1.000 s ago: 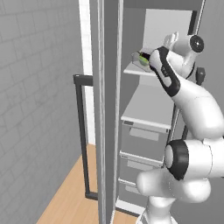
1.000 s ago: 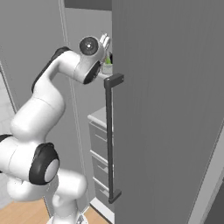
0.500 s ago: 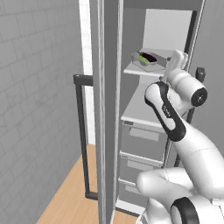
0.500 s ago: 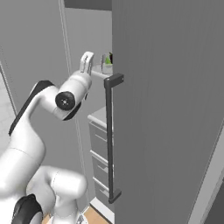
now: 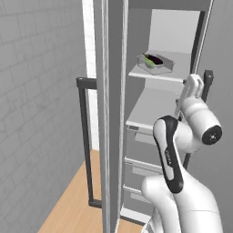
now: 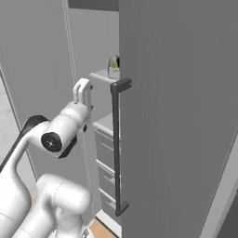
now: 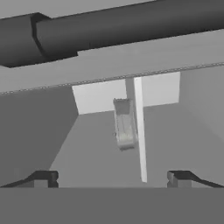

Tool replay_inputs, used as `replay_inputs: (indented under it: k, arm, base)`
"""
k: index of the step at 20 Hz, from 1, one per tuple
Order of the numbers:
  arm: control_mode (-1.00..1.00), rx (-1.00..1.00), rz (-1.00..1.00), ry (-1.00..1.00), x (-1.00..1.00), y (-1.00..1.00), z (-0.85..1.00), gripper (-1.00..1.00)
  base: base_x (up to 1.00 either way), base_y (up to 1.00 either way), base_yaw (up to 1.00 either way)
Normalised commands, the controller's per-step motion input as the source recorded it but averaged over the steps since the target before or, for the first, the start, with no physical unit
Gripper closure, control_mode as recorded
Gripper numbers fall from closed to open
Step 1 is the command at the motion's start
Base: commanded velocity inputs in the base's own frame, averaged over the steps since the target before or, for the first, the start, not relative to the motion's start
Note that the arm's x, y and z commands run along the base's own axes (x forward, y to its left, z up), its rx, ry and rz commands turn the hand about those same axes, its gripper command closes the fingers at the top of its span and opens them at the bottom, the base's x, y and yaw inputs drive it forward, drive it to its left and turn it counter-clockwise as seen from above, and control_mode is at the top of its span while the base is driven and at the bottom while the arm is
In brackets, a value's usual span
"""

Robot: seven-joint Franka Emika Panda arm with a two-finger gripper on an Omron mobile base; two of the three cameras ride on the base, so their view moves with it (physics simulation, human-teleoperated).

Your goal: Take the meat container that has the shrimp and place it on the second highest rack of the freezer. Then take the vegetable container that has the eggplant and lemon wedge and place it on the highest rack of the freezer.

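Note:
The vegetable container [image 5: 156, 63], a pale tray holding the dark eggplant [image 5: 154, 59] and the lemon wedge [image 5: 149, 62], rests on the highest rack [image 5: 154, 74] of the open freezer [image 5: 182, 27]. In the right base view the vegetable container [image 6: 113, 69] peeks out past the door edge. My gripper [image 5: 193, 83] points forward, below and to the right of that tray and apart from it. In the hand view my gripper [image 7: 111, 177] is open with nothing between its fingertips [image 7: 43, 177], and a pale tray shape [image 7: 124, 124] lies ahead. The meat container and shrimp are out of view.
The second shelf [image 5: 150, 109] and the drawers [image 5: 141, 161] lie under the top one. One freezer door edge [image 5: 111, 118] with a dark bar handle [image 5: 84, 136] stands on the left. The other door [image 6: 176, 116] and its handle [image 6: 116, 144] are close by my gripper [image 6: 82, 89].
My gripper has drawn back from the tray on the top shelf, moving down and out of the freezer. The tray stays on the shelf. The jaws have stayed open.

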Motion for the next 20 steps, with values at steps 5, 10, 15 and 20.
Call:
replay_inputs:
  k: [5,10,15,20]
  arm:
    - [-1.00,-0.02,-0.05,0.36,-1.00,-0.10,-0.04,-1.00]
    - [-1.00,0.00,0.00,0.46,-1.00,0.00,-0.31,-1.00]
    - [-1.00,0.00,0.00,0.63,-0.93,0.15,-0.72,-1.00]
    - [-1.00,-0.01,0.05,0.37,-0.08,0.04,-1.00,-1.00]
  base:
    - [0.00,0.00,0.00]
    - [0.00,0.00,0.00]
    - [0.00,0.00,0.00]
    - [0.00,0.00,0.00]
